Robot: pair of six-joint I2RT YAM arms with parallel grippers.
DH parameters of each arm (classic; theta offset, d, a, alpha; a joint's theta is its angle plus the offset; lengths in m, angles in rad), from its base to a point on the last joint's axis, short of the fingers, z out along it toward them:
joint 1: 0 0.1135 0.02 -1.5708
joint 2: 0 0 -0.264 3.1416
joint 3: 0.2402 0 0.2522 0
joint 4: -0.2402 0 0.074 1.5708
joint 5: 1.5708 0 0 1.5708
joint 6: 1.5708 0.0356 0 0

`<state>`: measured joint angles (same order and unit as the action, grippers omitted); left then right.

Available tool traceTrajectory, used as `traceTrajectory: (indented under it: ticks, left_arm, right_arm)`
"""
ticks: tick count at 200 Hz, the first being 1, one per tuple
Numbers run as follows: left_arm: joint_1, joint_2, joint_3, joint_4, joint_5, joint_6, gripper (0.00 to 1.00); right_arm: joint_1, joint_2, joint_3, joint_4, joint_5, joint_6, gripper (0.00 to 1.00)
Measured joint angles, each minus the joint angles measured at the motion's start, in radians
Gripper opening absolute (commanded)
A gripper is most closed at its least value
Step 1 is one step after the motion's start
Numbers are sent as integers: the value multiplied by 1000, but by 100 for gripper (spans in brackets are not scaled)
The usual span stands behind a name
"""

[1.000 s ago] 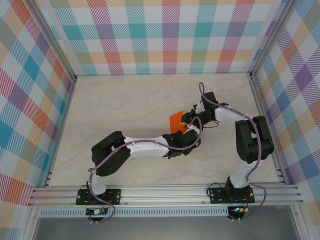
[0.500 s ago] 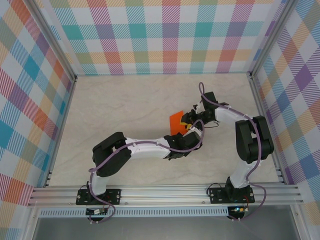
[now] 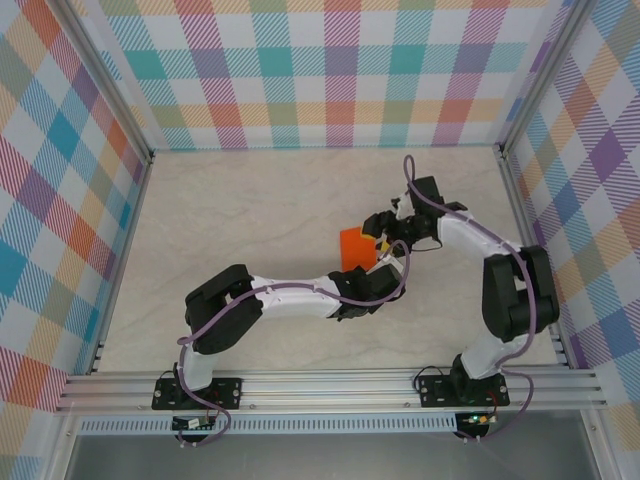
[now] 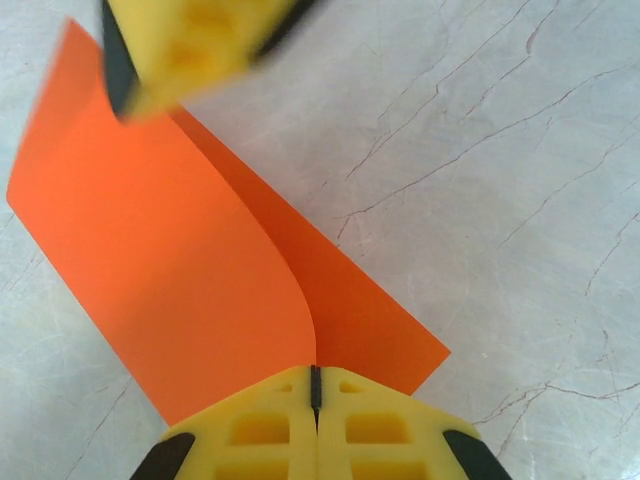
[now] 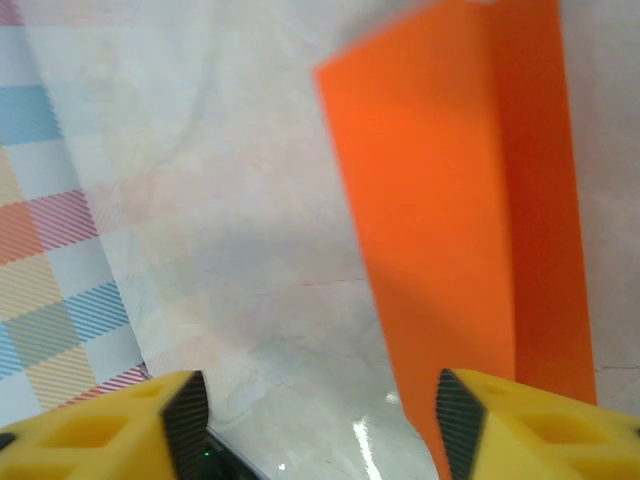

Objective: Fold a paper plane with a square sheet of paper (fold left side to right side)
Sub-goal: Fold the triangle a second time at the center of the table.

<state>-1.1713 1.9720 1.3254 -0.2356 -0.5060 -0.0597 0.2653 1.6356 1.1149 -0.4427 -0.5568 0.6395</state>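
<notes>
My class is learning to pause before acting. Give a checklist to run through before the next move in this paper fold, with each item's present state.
1. Left gripper clamped on the square sheet of paper: ok. Its jaws are together, with the sheet's near corner between them.
2. Right gripper free of the sheet: ok. Its fingers are apart, with bare table between them.
3. Fold pressed flat: not ok. The upper layer bows upward and there is no sharp crease.
4. Edges matched: cannot tell, because the upper layer curls.
5. Lower layer lying on the table: ok.
</notes>
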Motion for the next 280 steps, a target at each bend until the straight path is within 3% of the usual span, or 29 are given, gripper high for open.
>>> traceTrajectory:
  ticks: [51,111,157,167,193,220,250,280]
  left_arm:
    - [8,-28,-31,2,34,-8,0]
    - [44,-89,-74,11,106,-31,0]
    - [82,-134,-125,59,199,-68,0]
    - [93,-145,-137,68,221,-78,0]
    - [130,-174,-173,116,288,-109,0]
    - [166,-198,-209,158,343,-145,0]
    - [196,-202,-235,187,402,-177,0]
    - [225,-203,-244,201,449,-200,0]
  right_arm:
    - [-64,-239,0,-108,119,-89,100]
    - [-104,-353,-134,-210,221,-161,100]
    - [-119,-468,-319,-179,243,-170,100]
    - [-121,-499,-352,-160,230,-170,91]
    - [-122,-537,-433,-63,155,-164,54]
    - [-122,-522,-524,72,51,-124,29]
    - [-109,-407,-587,227,-56,-59,13]
    - [-64,-299,-587,335,-89,-19,7]
